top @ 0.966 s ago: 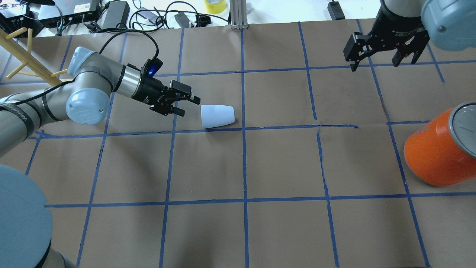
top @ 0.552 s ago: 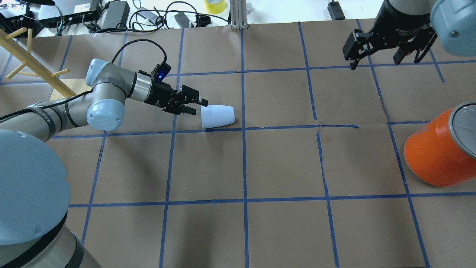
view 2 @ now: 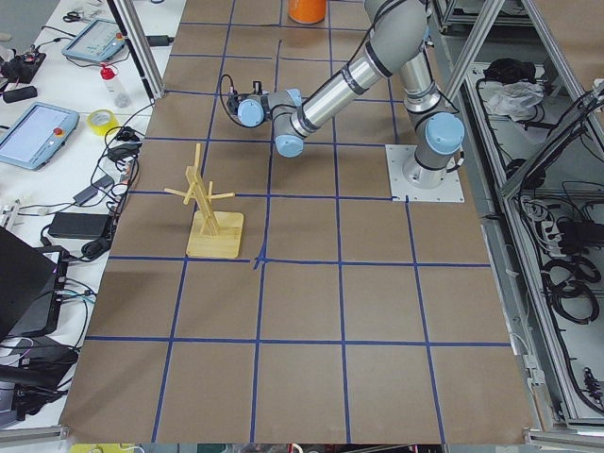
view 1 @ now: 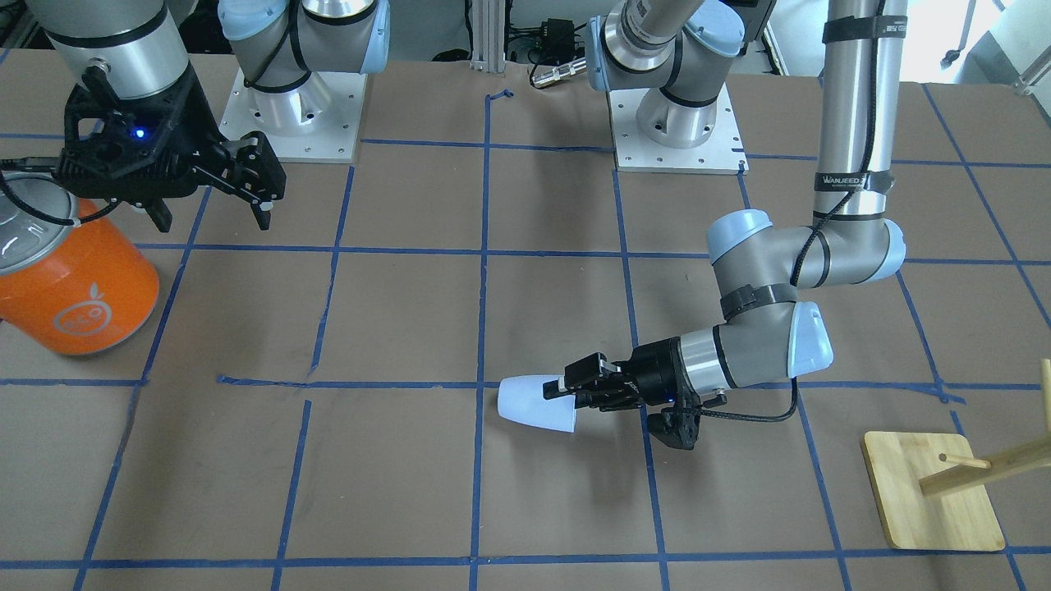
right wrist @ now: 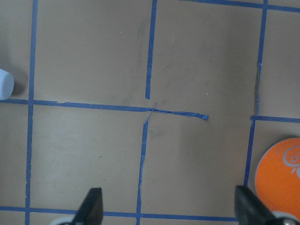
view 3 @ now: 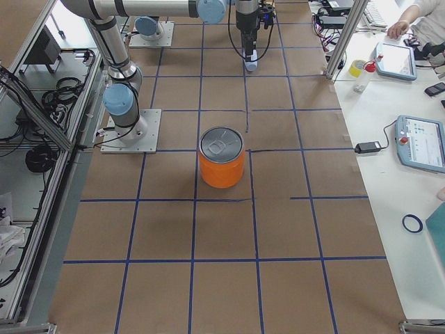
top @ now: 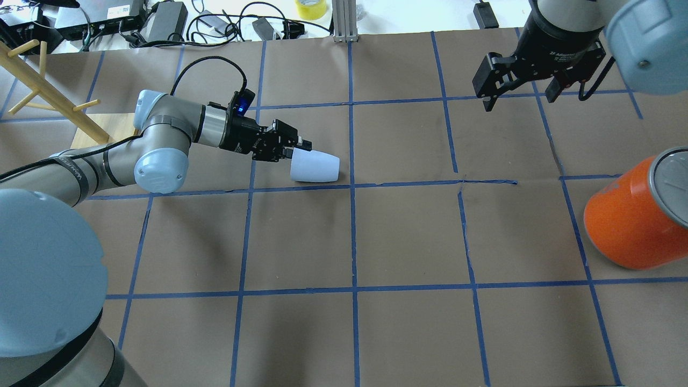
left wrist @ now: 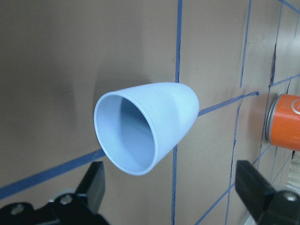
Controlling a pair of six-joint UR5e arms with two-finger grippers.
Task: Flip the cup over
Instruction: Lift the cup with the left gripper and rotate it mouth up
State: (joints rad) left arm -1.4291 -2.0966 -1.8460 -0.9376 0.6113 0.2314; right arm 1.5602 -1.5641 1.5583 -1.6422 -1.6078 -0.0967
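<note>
Left gripper partly open, closing at cup mouth.

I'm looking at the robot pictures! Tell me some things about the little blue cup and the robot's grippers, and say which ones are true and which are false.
1. The small pale blue plastic cup lies on its side on the table. True.
2. The cup's open mouth points straight up. False: it faces sideways, toward the left gripper.
3. The left gripper is open, right at the cup's rim. True.
4. The right gripper holds the large orange can with the silver lid. False: it is open and holds nothing; the can stands apart from it on the table.
</note>
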